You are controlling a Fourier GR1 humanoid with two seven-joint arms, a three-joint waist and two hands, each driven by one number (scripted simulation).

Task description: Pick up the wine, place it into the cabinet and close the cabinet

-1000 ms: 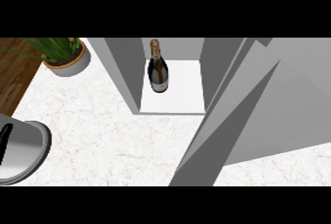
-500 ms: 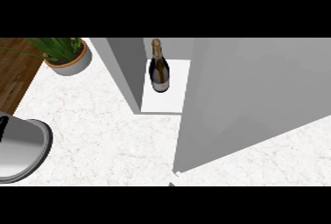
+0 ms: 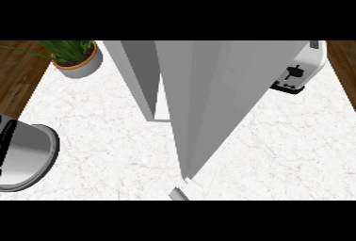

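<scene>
The grey cabinet (image 3: 139, 70) stands at the back middle of the marble counter. Its tall door (image 3: 215, 94) is swung almost across the front. Only a narrow strip of the white inside (image 3: 162, 106) shows between the door and the cabinet's left wall. The wine bottle is hidden behind the door. A small grey sliver (image 3: 179, 193) shows at the lower edge, right below the door's near corner; I cannot tell what it is. Neither hand shows.
A potted plant (image 3: 73, 59) stands at the back left. A white toaster (image 3: 303, 70) sits at the back right, beside the cabinet. A steel pot (image 3: 24, 157) is at the left edge. Wooden floor borders the counter on both sides.
The door has swung leftward across the cabinet's front and now covers the wine bottle, which stood in plain sight inside. The view has shifted slightly, and the door no longer hides the toaster.
</scene>
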